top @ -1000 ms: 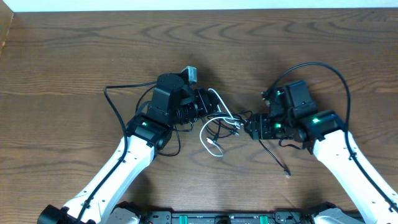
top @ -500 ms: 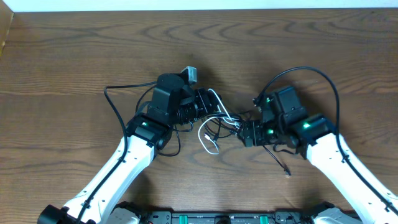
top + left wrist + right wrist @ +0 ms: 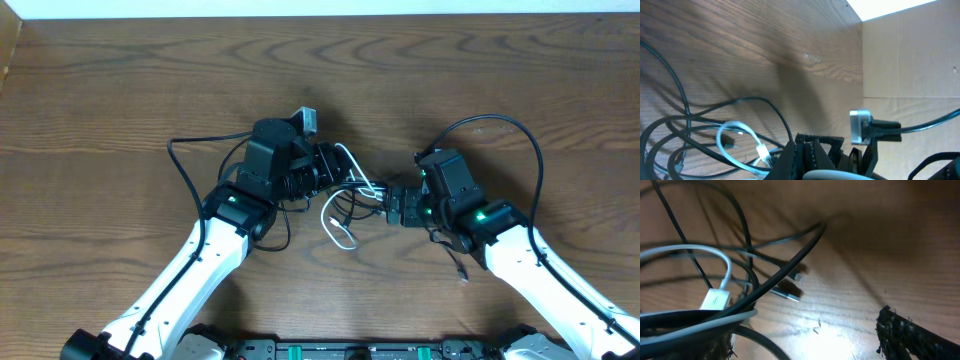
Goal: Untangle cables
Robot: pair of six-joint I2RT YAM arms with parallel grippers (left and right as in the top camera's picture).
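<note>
Nearest us, 1 black cord's plug end [image 3: 461, 277] lies free on the tabletop [image 3: 120, 90], trailing out beside the right arm. That is the only stretch that looks separated. Just beyond it the white cord [image 3: 338, 228] hangs out of the bunch in a loose loop. Past that, the cables [image 3: 355, 195] are bunched between the 2 claws, with the 3 cords crossing one another. We judge the task to be at an early stage: no cord is fully clear, and all 3 have yet to be drawn apart and laid separately.

The right claw [image 3: 390, 207] sits at the right edge of the bunch. Its wrist view shows it wide open. 1 finger [image 3: 915, 335] stands well off to the side with bare wood in the gap, while white and black strands run across the other finger, low at the left. It touches those strands but clamps nothing. A white plug [image 3: 715, 300] and a metal plug [image 3: 788, 292] lie just ahead of it, near a thicker black strand.

Farther back, the left claw [image 3: 338, 170] is at the bunch's left edge, with the white cord arching round its tip. Its wrist view shows cords ahead on the wood but too little of the fingers, so we cannot tell whether it is clamped on a cord or just shut.
</note>
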